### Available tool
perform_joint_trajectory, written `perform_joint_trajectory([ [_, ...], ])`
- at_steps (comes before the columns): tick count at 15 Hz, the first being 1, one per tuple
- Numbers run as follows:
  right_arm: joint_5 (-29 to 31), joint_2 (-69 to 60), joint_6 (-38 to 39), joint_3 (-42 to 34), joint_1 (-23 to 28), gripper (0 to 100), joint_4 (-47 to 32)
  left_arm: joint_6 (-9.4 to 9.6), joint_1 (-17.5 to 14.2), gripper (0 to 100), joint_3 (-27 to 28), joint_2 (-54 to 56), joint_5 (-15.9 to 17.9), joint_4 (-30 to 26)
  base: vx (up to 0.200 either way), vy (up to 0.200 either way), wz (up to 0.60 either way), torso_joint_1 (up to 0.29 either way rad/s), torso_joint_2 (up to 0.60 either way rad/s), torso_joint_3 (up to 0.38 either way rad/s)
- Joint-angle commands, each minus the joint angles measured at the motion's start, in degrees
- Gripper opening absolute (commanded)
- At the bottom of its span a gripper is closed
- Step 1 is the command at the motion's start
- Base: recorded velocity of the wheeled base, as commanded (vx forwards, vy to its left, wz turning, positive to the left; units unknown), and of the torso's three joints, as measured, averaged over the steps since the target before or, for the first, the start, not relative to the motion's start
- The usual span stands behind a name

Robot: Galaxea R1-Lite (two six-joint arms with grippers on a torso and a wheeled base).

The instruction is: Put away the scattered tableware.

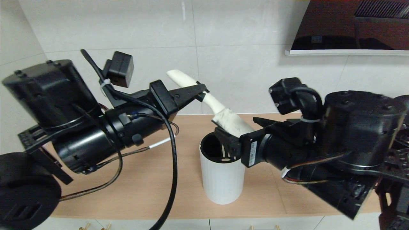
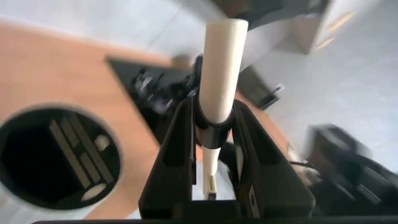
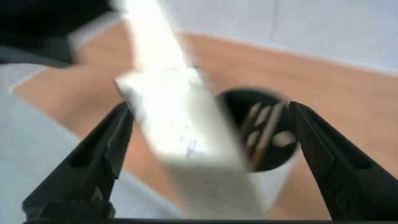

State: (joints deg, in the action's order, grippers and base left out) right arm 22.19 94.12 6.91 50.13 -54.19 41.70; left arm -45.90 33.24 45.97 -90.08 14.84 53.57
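Two fingers of the left gripper (image 1: 200, 92) are clamping a white knife (image 1: 217, 107), slanting ten-to-four o'clock above a white cylindrical holder (image 1: 222, 182) on the wooden tabletop (image 1: 140, 185). Left wrist view: those fingers are pinching the handle (image 2: 221, 62). Right wrist view: the right gripper (image 3: 210, 107) fingers are gaping around the blade (image 3: 186, 149).

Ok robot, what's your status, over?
Left tool shut on knife. Right tool open around blade. Knife tilted above white holder, not in yet.

A white knife (image 1: 230, 123) slants in mid-air at centre frame, handle toward the upper left and blade end down between the right gripper's open fingers, above the white, black-lined holder (image 1: 221, 179), which stands upright on the counter (image 1: 143, 191).
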Motion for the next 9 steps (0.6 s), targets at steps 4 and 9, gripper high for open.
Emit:
perform_joint_trajectory([
  [4, -0.1, -7.6, -2.2, 0.1, 8.3, 100, 0.0, 16.89, -4.1, 0, -2.3, 4.3, 0.1, 1.4, 0.000, 0.000, 0.00, 0.000, 0.00, 0.000],
  [9, -0.1, -7.7, -3.0, 0.1, 10.3, 100, 0.0, 23.57, -4.1, 0, -4.0, 4.2, 0.2, 6.6, 0.000, 0.000, 0.00, 0.000, 0.00, 0.000],
])
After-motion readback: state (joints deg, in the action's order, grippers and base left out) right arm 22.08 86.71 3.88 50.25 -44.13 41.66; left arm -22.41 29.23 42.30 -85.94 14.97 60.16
